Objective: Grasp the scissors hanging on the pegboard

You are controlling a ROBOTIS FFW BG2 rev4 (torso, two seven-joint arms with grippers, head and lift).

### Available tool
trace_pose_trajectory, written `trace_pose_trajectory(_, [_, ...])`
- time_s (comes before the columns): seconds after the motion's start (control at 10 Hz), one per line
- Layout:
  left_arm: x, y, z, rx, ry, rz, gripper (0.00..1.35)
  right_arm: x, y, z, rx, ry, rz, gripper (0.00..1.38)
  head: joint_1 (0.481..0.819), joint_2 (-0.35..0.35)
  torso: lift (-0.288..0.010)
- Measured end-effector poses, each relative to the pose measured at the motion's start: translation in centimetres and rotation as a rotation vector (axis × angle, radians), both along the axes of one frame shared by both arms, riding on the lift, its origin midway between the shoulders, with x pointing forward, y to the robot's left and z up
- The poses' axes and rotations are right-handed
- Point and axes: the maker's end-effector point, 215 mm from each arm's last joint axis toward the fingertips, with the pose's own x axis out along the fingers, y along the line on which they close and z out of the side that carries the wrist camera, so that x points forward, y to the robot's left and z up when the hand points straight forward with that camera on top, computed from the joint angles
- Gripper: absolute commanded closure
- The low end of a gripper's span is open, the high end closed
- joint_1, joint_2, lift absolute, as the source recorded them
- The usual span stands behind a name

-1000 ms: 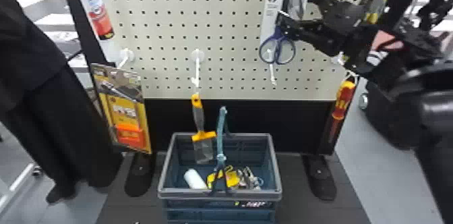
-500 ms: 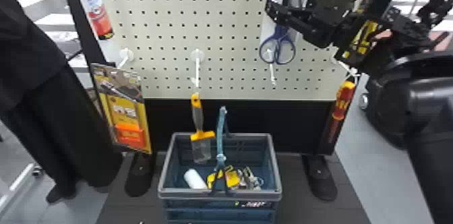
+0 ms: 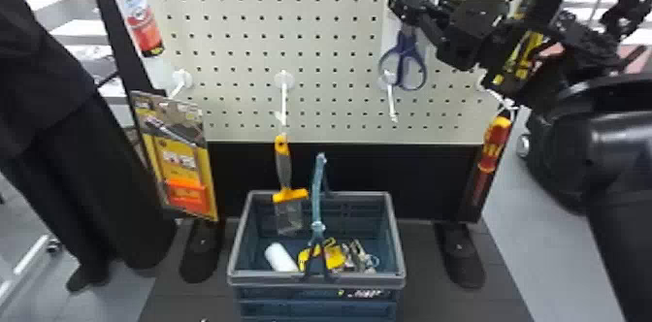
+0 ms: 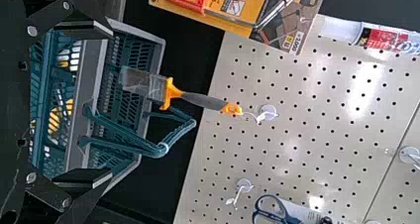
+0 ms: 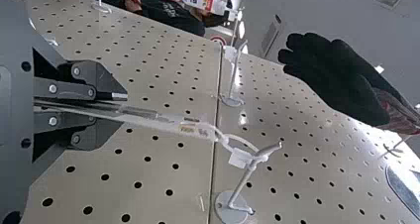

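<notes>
- Head view: The pegboard point(image 3: 315, 30) stands upright behind a blue basket point(image 3: 315, 280) on a dark platform.
- The scissors point(image 3: 402, 61), blue-handled and fixed to a white card, hang near the board's upper right, handles down.
- The right gripper point(image 3: 405, 3) comes in from the right and sits at the upper part of the card, above the handles.
- A scraper point(image 3: 287, 190) with a yellow handle hangs from a centre hook, its blade over the basket. A red screwdriver point(image 3: 491, 151) hangs at the board's right edge.
- Left wrist view: The left gripper point(image 4: 111, 104) is spread wide with nothing between its fingers. It is held in front of the basket, well apart from the scissors, whose handles show far along the board.
- Right wrist view: The right gripper's fingers point(image 5: 94, 83) are drawn close together, clamped on the card seen edge-on between them. The card's far end hangs on a white hook point(image 5: 247, 169) that stands out from the board.
</notes>
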Motion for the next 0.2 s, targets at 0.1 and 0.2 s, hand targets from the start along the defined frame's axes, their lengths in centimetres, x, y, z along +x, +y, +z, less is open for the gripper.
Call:
trace_pose_trajectory(0.1, [0.00,0.02,0.00,0.000,0.000,0.001,0.29,-0.01,0.00,-0.07,0.000,0.001,0.000,1.08,0.549,0.000,-0.100])
trace_pose_trajectory(0.2, [-0.01,0.02,-0.01,0.000,0.001,0.001,0.29,0.01,-0.01,-0.11,0.000,0.002,0.000,1.08,0.549,0.000,-0.100])
